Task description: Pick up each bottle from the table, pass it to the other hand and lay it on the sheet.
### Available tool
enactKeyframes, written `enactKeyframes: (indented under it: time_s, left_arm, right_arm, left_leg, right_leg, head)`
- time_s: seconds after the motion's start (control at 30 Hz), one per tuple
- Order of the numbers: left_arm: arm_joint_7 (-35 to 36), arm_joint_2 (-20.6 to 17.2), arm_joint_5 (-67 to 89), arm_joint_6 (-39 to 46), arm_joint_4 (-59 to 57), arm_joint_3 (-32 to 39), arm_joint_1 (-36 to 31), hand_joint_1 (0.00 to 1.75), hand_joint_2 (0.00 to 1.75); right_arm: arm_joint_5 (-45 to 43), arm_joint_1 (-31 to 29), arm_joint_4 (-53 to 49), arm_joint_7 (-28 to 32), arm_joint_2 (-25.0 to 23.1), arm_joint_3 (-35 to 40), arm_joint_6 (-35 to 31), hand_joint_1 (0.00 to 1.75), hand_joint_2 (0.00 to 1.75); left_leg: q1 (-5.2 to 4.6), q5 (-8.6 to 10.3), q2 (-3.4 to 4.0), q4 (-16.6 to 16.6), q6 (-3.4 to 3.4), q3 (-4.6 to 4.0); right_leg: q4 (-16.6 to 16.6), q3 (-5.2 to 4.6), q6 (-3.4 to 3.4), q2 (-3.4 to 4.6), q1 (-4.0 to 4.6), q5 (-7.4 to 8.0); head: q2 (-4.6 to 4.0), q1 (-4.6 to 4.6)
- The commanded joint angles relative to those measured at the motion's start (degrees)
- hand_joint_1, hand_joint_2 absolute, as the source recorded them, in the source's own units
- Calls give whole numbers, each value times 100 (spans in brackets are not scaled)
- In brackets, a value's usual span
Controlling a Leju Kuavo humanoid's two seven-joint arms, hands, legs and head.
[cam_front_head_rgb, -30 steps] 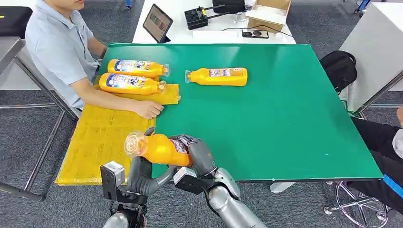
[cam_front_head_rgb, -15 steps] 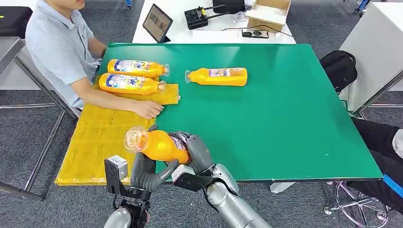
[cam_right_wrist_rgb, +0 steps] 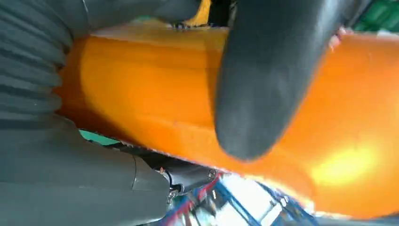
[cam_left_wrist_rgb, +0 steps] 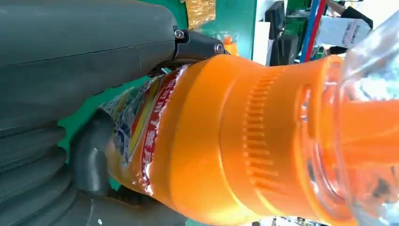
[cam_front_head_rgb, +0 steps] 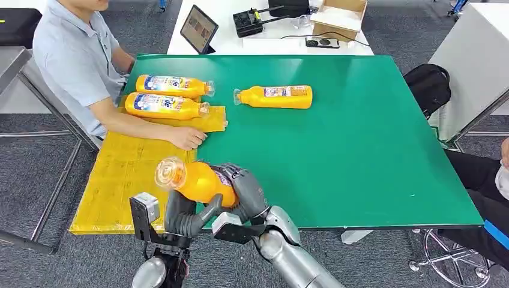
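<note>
- while both hands hold it, the orange bottle [cam_front_head_rgb: 201,182] hangs in the air at the near edge of the green table [cam_front_head_rgb: 360,150], likely mid-pass.
- the right hand [cam_front_head_rgb: 243,192] wraps its base; the left hand [cam_front_head_rgb: 183,213] cups it from below.
- smooth plastic, clear cap, shiny label.
- the yellow sheet [cam_front_head_rgb: 126,180] lies just beside it.

Sitting beside the green table [cam_front_head_rgb: 360,150]: a person [cam_front_head_rgb: 78,60]; leaning behind it: a tablet [cam_front_head_rgb: 199,29], cardboard box [cam_front_head_rgb: 339,17] nearby.

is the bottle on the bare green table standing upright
No, the lone bottle lies on its side on the green table, cap toward the sheet.
</note>
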State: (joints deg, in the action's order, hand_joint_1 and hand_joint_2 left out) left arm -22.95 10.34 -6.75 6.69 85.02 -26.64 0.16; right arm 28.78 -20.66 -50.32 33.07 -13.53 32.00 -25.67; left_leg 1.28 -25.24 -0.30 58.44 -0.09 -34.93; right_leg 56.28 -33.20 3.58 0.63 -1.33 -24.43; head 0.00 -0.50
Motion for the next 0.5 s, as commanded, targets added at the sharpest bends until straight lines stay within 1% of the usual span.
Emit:
enactKeyframes:
  time_s: [0.03, 0.1, 0.3, 0.37, 0.5]
  left_arm:
    - [156, -99, -164, -100, -462, -8, -257, 175, 175]
    - [169, -169, -141, 1, -490, 139, -286, 175, 175]
    - [165, -191, -154, -2, -497, 182, -298, 175, 175]
    - [202, -235, -72, 113, -569, 304, -373, 175, 175]
    - [247, -393, -11, 152, -769, 718, -607, 175, 175]
  right_arm:
    - [435, -413, 1029, -15, 35, 495, -740, 0, 0]
    - [564, -371, 1068, 31, 33, 512, -1086, 0, 0]
    - [563, -362, 1074, 39, 37, 516, -1096, 0, 0]
    - [718, -290, 908, 185, 104, 473, -1433, 0, 0]
    - [1671, 139, 296, 451, 65, -536, -1433, 0, 0]
  left_leg:
    - [-3, -2, 5, -10, 9, 27]
    - [-3, 0, 5, -8, 5, 15]
    - [-2, -1, 4, -10, 6, 22]
    - [-2, -1, 2, -7, 6, 20]
    - [-1, 4, -9, -9, 5, 13]
  right_leg:
    - [-9, 25, -18, -4, 2, -2]
    - [-6, 13, -11, -1, 0, 0]
    - [-7, 20, -16, -3, 2, -1]
    - [-5, 19, -15, -5, 2, -2]
    - [-7, 15, -13, -15, 2, -1]
  head:
    - [0, -2]
    - [0, 0]
    - [0, 0]
    - [0, 0]
    - [0, -2]
